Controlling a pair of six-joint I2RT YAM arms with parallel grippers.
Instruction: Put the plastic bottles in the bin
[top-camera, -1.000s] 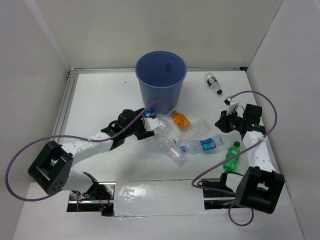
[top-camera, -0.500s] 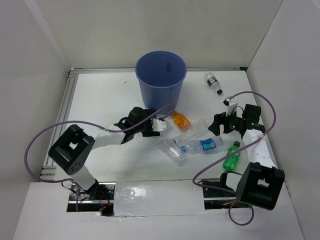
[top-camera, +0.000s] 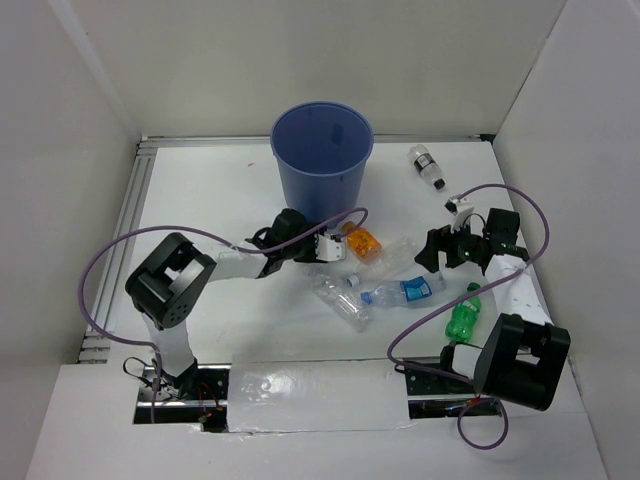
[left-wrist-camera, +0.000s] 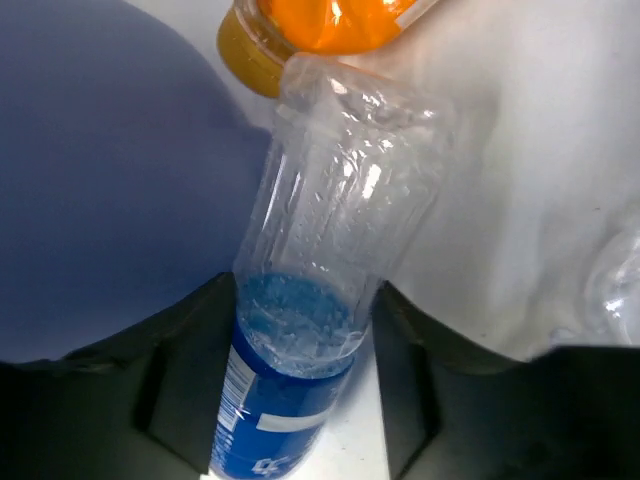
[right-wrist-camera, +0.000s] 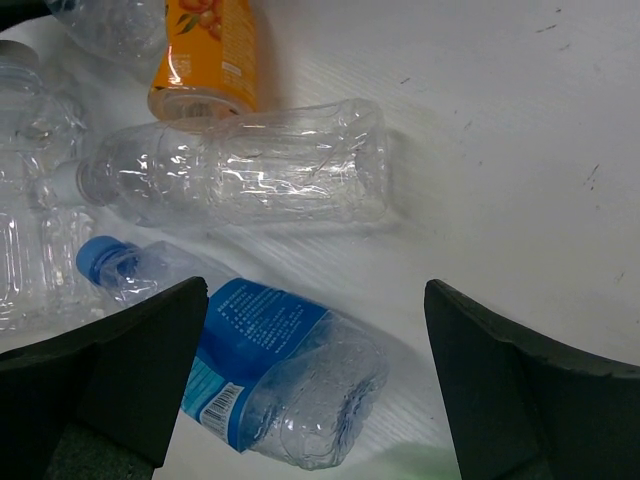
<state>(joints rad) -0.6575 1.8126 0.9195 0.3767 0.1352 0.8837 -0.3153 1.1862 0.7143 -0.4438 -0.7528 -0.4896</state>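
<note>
One round, tapered blue plastic bin (top-camera: 322, 165) is seen at the back of the white worktop (top-camera: 200, 200). A ribbed clear bottle (left-wrist-camera: 330, 230) is between the left gripper's closing fingers beside it. The right gripper (right-wrist-camera: 315, 300) is held with fingers (right-wrist-camera: 500, 370) spread wide over one crumpled blue-labelled bottle (right-wrist-camera: 270, 380). One orange bottle (top-camera: 361, 241), one green bottle (top-camera: 463, 317) and one dark-capped bottle (top-camera: 427, 167) are laid flat.

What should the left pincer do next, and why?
Probably squeeze firmly: the left pincer has a finger on each side of a clear bottle lying near the bin, and a firm grip is not evident yet.
</note>
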